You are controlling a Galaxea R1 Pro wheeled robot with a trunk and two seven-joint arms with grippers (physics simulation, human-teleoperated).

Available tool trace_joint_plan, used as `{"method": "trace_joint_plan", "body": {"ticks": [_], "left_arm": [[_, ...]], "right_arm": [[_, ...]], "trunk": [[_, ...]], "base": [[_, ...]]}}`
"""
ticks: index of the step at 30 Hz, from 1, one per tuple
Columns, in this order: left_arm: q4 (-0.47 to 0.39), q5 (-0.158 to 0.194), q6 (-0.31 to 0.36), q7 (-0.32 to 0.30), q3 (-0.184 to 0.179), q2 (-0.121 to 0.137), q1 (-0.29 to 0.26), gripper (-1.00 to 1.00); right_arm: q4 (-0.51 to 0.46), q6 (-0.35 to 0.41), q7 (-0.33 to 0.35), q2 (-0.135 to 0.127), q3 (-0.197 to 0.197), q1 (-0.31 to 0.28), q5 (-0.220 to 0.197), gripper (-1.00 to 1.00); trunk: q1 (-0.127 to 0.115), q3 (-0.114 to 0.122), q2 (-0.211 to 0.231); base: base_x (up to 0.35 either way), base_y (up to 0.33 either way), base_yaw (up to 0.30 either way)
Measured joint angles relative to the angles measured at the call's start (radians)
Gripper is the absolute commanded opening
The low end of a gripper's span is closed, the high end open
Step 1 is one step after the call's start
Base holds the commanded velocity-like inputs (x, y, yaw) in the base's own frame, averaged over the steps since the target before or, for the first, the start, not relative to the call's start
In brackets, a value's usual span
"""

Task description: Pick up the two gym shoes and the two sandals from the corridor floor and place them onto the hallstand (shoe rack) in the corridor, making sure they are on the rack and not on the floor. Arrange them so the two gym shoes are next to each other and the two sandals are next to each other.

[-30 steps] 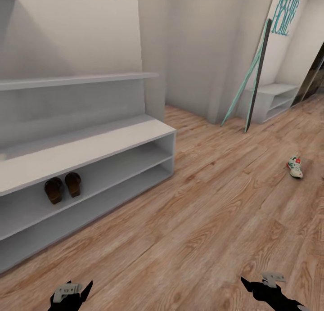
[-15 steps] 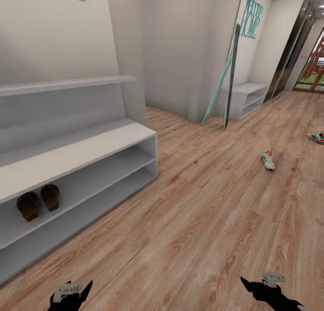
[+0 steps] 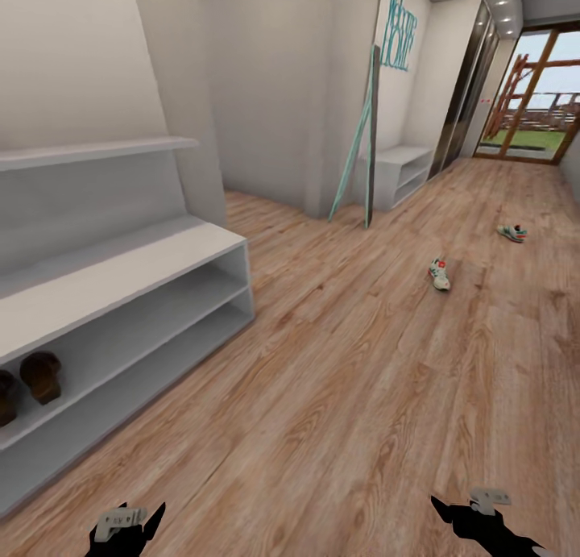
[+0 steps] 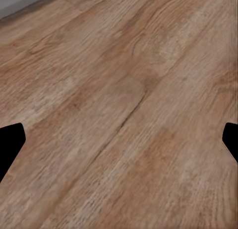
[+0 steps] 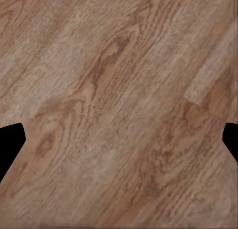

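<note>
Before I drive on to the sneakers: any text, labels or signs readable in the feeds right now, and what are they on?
"HOME": teal wall lettering in the head view, running horizontally on the far wall above the small white shelf unit. A thinner script line beside it is too blurred to read.
Gym shoes: red patches, any marking too small to read.
Wrist views: bare floor, no text.

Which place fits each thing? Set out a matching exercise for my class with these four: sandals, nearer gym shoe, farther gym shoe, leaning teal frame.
Things:
1. sandals
2. nearer gym shoe
3. farther gym shoe
4. leaning teal frame

Places:
A. against the wall, by the small far rack
B. on the hallstand's upper open shelf
C. on the floor nearest the glass door
D. on the floor mid-corridor

Pairs: 1-B, 2-D, 3-C, 4-A
</note>
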Motion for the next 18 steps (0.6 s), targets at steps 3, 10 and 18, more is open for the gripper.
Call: {"method": "trace_joint_plan", "body": {"ticks": [3, 10, 18], "left_arm": [[0.000, 0.000, 0.000, 0.000, 0.000, 0.000, 0.000, 1.00], [0.000, 0.000, 0.000, 0.000, 0.000, 0.000, 0.000, 1.00], [0.000, 0.001, 0.000, 0.000, 0.000, -0.001, 0.000, 1.00]], "right_arm": [[0.000, 0.000, 0.000, 0.000, 0.000, 0.000, 0.000, 1.00], [0.000, 0.000, 0.000, 0.000, 0.000, 0.000, 0.000, 1.00], [0.000, 0.000, 0.000, 0.000, 0.000, 0.000, 0.000, 1.00]], "trunk": [[0.000, 0.000, 0.000], [0.000, 0.000, 0.000], [0.000, 0.000, 0.000]], "base": [[0.000, 0.000, -0.267], [0.000, 0.000, -0.267], [0.000, 0.000, -0.267]]}}
